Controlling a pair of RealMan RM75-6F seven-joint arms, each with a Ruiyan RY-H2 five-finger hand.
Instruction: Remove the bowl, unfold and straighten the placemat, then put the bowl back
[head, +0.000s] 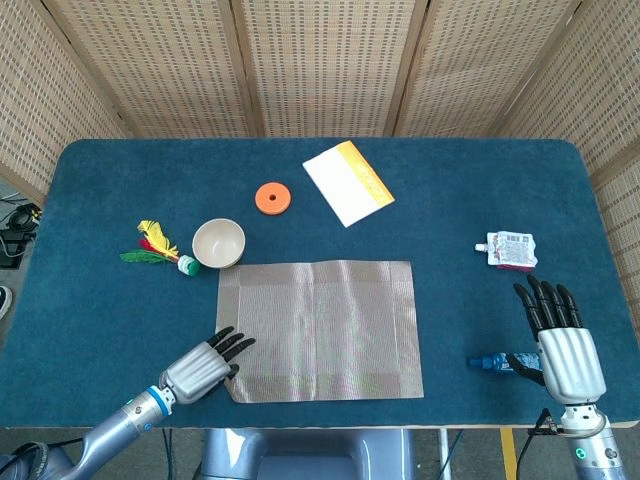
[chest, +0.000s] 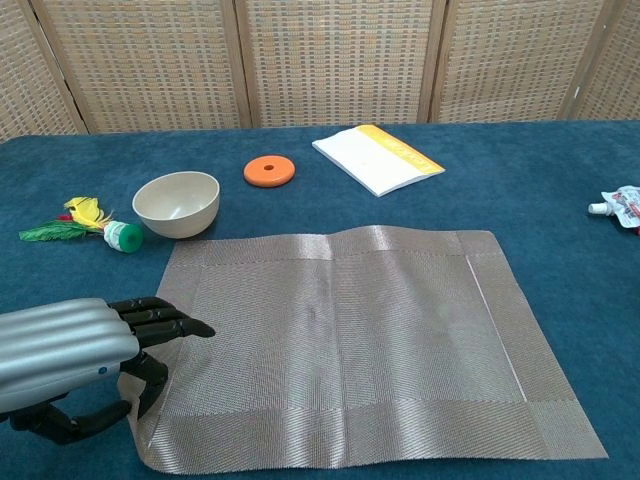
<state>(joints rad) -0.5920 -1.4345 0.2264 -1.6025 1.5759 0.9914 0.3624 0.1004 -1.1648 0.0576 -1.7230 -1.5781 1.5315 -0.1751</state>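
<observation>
The silvery woven placemat (head: 320, 325) (chest: 350, 350) lies unfolded on the blue table, close to the front edge, with a slight ripple along its far edge. My left hand (head: 200, 366) (chest: 70, 360) pinches the mat's near left corner between thumb and fingers. The cream bowl (head: 219, 242) (chest: 176, 203) stands upright and empty just beyond the mat's far left corner, touching it. My right hand (head: 560, 345) rests at the front right with fingers extended, holding nothing, far from the mat.
A feathered shuttlecock (head: 158, 248) (chest: 85, 227) lies left of the bowl. An orange disc (head: 272, 197) and a white-and-orange booklet (head: 348, 183) lie farther back. A white pouch (head: 510, 249) is at the right. A small blue item (head: 492, 363) lies beside my right hand.
</observation>
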